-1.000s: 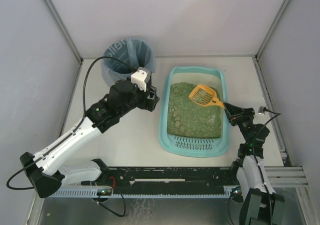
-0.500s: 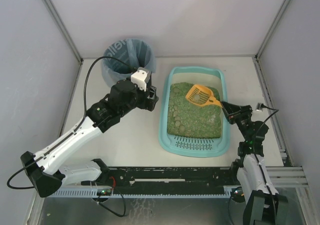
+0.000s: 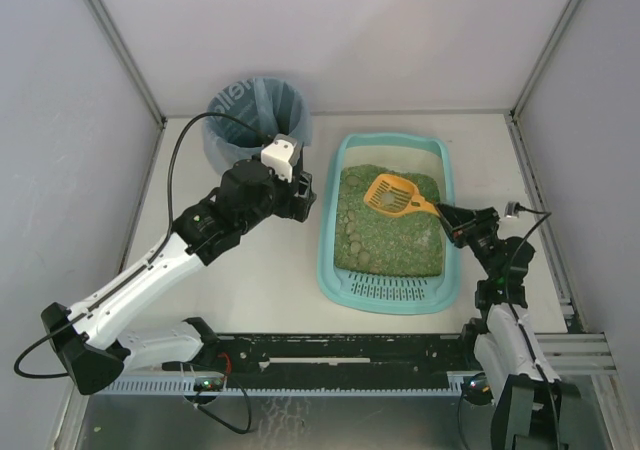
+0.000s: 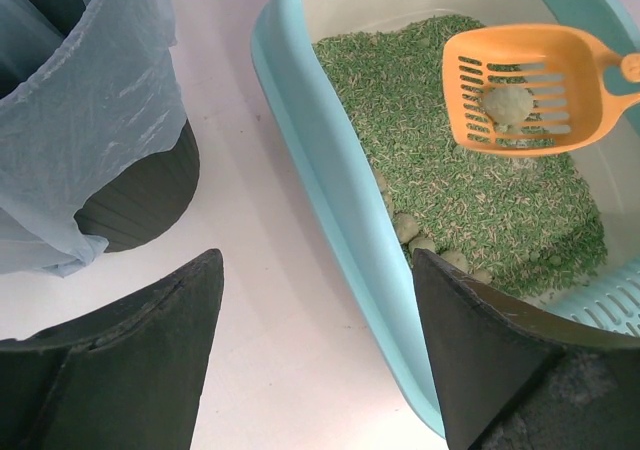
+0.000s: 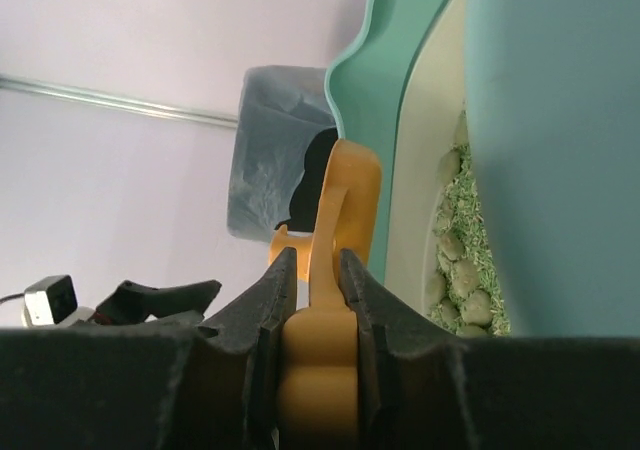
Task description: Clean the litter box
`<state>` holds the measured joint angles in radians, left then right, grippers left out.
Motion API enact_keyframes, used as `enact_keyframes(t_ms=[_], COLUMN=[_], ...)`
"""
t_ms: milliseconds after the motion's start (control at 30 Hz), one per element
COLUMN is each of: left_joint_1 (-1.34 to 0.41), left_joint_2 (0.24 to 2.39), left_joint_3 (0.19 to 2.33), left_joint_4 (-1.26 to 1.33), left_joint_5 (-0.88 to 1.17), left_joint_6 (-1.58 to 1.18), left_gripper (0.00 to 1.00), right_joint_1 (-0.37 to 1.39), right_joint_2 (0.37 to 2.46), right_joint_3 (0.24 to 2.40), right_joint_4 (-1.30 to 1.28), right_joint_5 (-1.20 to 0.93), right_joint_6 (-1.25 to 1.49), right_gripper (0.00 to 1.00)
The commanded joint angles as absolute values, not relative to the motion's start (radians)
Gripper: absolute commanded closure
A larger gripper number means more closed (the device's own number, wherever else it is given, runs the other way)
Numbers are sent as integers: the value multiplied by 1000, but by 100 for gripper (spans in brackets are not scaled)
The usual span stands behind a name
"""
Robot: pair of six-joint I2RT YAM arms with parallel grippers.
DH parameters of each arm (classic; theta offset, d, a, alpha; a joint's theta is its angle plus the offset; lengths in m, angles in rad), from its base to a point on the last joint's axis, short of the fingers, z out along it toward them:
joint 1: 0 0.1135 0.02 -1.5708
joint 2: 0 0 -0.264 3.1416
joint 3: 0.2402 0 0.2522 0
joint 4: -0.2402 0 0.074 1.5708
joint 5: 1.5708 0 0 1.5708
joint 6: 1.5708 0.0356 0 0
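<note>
The large shallow light-teal plastic litter box [image 3: 326, 240], holding green granular litter, sits right of centre in the overhead view. At its right rim the right gripper [image 3: 448, 213] clamps the handle of a small orange slotted plastic scoop [image 3: 392, 194] carrying a pale-green clump [image 4: 508, 105] over the litter. The left gripper [image 3: 305, 198] hangs spread wide and empty left of the box, below the round black blue-lined bin [image 3: 245, 110].

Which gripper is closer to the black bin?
Left. The left gripper hovers just beside the bin; the right gripper, shut on the scoop, is across the litter box.
</note>
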<state>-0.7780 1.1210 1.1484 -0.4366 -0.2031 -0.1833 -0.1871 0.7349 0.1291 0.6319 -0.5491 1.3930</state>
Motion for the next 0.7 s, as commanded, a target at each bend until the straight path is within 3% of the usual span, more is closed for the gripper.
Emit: enact_keyframes(t_ms=[0, 167, 300, 667], left_joint_1=[-773, -772, -772, -731], left_joint_2=[1109, 1108, 1108, 1109], left_joint_3=[1222, 1224, 1225, 1227], left_joint_4=[-420, -420, -422, -423], left_joint_5=[-210, -210, -217, -211], left_joint_6=[-192, -192, -192, -205], left_gripper=[20, 20, 20, 20], right_joint_1=[-255, -173, -249, -167], right_joint_2=[707, 711, 683, 672], right_joint_3=[160, 205, 155, 244], right_joint_4=[629, 629, 589, 535], right_joint_5=[-558, -581, -547, -518], right_joint_6=[1401, 1366, 1407, 1363], right_gripper=[100, 100, 100, 100])
